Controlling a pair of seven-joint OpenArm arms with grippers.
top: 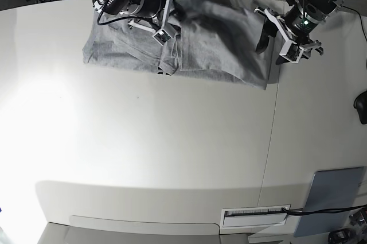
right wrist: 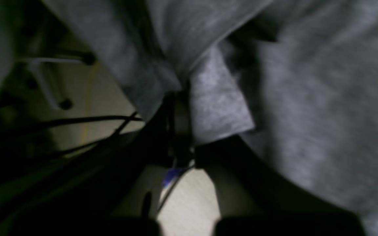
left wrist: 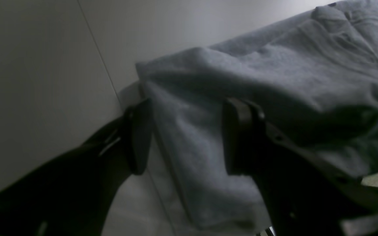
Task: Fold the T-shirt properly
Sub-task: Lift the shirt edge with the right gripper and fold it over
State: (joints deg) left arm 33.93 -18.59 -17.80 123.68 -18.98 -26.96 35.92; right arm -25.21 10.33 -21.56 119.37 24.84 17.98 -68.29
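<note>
- T-shirt (top: 189, 43) lies at the far edge of the white table (top: 172, 140), partly folded and rumpled, grey, plain side showing.
- Left gripper (left wrist: 182, 137) at the shirt's edge on the right side of the base view, fingers (left wrist: 238, 137) half open.
- In the left wrist view the shirt's folded edge sits between the two fingers; one finger is over the cloth, the other beside the cloth over bare table. Can't tell if either touches the fabric; no grip.
- Right gripper (right wrist: 179, 121) is on the left side of the base view, over the shirt's middle, fingers pressed together.
- Right wrist view: a fold of grey cloth is pinched at the fingertips, with layers draping away on both sides. View is blurry.
- Grey-blue pad (top: 335, 198) lies near the table's near right corner, well apart from the shirt.
</note>
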